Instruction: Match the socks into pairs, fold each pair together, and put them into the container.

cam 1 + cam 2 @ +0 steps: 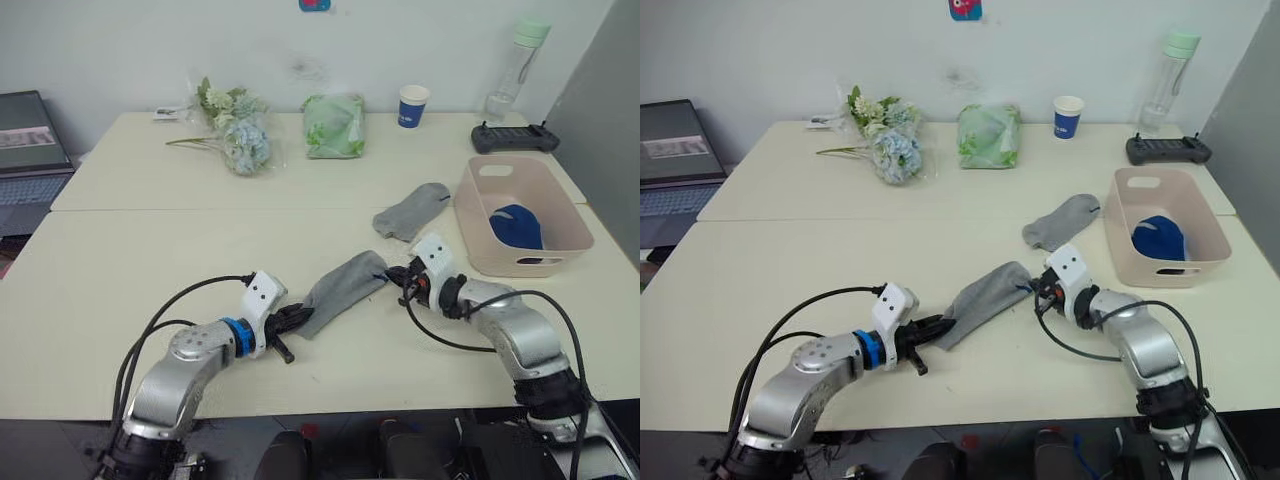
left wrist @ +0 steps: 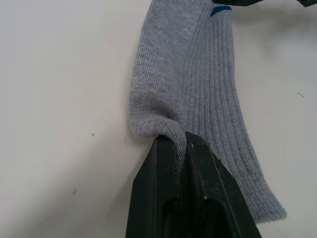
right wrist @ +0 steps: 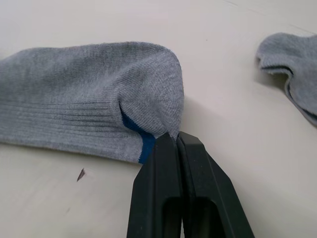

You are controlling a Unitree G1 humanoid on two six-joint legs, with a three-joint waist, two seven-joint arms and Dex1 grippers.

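Observation:
A grey sock (image 1: 340, 290) lies stretched on the table between my two grippers. My left gripper (image 1: 290, 320) is shut on its near end, the knit pinched between the fingers (image 2: 168, 163). At the far end my right gripper (image 1: 397, 278) is shut on the sock's edge by a blue mark (image 3: 143, 141). A second grey sock (image 1: 410, 212) lies flat beyond it, just left of the container (image 1: 470, 215). The pale pink container holds a dark blue bundle (image 1: 517, 226).
At the back of the table stand artificial flowers (image 1: 235, 135), a green wrapped bundle (image 1: 334, 125), a blue-and-white paper cup (image 1: 413, 105), a bottle (image 1: 515, 70) and a black controller (image 1: 513, 137). A laptop (image 1: 30, 150) sits at the far left.

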